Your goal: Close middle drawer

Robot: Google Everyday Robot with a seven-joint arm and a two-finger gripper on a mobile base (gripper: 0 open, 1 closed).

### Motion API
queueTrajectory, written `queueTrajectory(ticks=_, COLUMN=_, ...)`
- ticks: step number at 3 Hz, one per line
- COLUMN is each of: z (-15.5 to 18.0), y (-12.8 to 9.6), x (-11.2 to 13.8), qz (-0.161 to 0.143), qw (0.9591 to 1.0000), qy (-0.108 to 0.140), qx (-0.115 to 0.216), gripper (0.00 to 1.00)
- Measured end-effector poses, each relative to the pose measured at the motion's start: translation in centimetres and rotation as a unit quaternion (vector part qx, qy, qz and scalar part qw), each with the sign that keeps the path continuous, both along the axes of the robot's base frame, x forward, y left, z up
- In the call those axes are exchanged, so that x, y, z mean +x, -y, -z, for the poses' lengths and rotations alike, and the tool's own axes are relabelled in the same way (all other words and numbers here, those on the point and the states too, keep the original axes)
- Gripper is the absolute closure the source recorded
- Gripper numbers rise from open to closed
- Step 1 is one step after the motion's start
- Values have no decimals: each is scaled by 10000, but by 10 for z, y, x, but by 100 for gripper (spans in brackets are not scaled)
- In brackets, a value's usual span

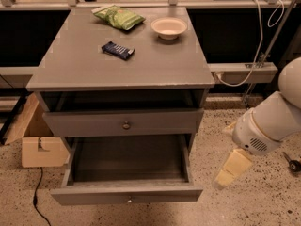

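Note:
The middle drawer [127, 194] is a wide, shallow grey drawer with a low front panel and a small pale knob [129, 200]. It is pulled far out from the grey cabinet [84, 72] and its inside is bare. Above it, a taller-fronted grey drawer [155, 122] with a dark knob [126, 125] stands slightly out. My gripper [225, 175], pale yellow on a white arm [268, 124], hangs to the right of the open drawer, near its front right corner and apart from it.
On the cabinet top lie a green snack bag [118, 17], a white bowl [169, 27] and a dark bar [118, 50]. A cardboard box [40, 147] and a black cable [36, 201] are on the speckled floor at left. A cable rail [242, 72] runs behind at right.

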State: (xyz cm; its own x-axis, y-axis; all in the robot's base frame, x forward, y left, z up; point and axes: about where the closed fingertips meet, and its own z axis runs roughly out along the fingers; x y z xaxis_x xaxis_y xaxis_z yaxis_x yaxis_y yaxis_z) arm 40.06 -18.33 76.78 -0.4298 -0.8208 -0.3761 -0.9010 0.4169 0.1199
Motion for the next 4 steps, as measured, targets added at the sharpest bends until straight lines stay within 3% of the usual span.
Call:
queueTrajectory(ticks=1, z=74, y=-4, x=-5, qz=229, qw=9991, qy=-312, qx=183, gripper=0)
queueTrajectory(ticks=2, z=175, y=-16, x=-10, qz=551, qw=9945, qy=-742, qx=487, gripper=2)
queueTrajectory(ticks=3, z=231, y=-28, x=-16, qz=693, qw=9900, qy=-1015, qx=686, gripper=24)
queueTrajectory(ticks=4, z=298, y=-48, x=-22, qz=752, qw=9851, qy=-1352, qx=756, gripper=55)
